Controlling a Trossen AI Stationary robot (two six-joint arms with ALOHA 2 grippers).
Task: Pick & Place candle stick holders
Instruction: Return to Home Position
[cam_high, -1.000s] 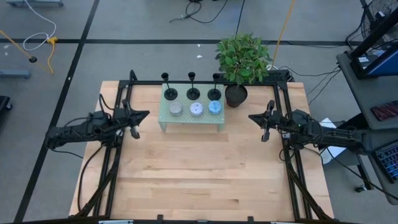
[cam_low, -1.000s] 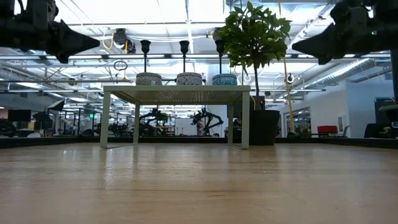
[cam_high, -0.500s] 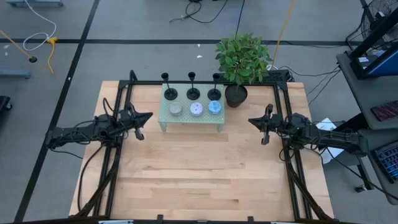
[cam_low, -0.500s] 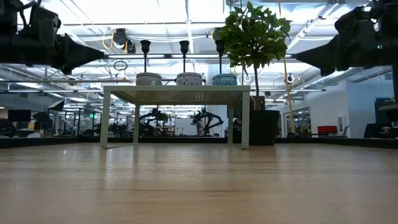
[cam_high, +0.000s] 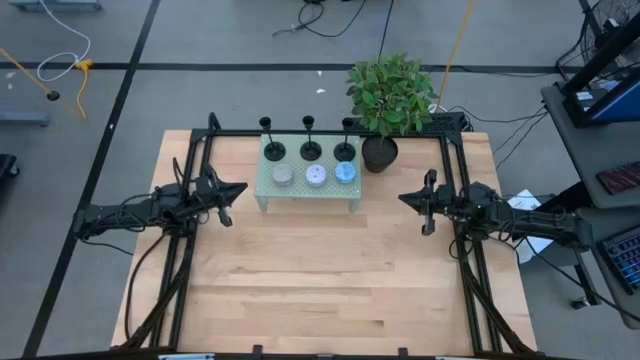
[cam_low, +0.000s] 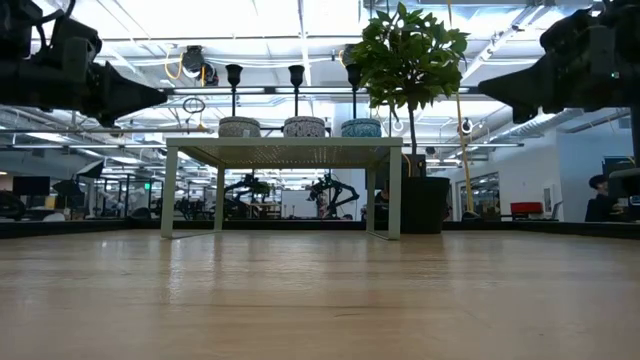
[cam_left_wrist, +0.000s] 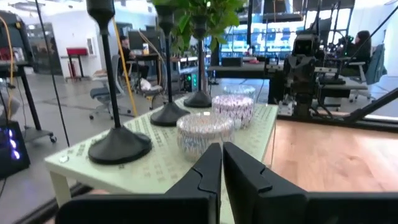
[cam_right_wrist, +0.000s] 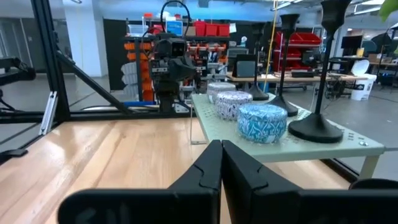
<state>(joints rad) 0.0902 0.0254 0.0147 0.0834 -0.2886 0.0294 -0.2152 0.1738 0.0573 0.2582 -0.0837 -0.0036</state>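
From my remote desk, the left gripper (cam_high: 236, 188) and right gripper (cam_high: 404, 196) hover, fingers pressed together and empty-handed, flanking the shelf (cam_high: 300, 192) bearing three candle stick holders (cam_high: 311, 150).

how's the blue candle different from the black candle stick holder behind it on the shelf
The blue patterned round candle is squat and wide; the matte-black candle stick holder is a flat disc with a thin stem, rising above the candle. The candle is in the near row, the holder in the far row. Both stand upright on the pale green shelf.
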